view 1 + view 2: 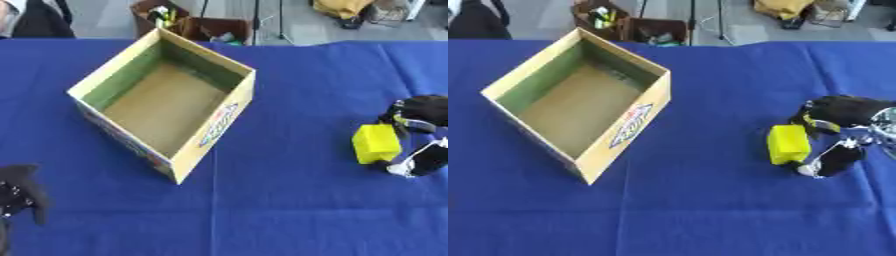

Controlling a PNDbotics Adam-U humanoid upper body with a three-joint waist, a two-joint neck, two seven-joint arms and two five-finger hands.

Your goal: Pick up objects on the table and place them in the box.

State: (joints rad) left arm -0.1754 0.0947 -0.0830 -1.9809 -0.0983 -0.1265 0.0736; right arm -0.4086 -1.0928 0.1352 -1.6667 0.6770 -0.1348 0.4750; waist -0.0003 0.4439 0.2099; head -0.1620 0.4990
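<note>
On blue cloth (289, 200): open box (214, 131), yellow block (787, 144).

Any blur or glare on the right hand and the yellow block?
Left eye view: right hand smeared at the frame edge, yellow block soft but readable. Right eye view: hand whole, fingers around the block, still blurry. No glare; light is even on the blue tablecloth.
</note>
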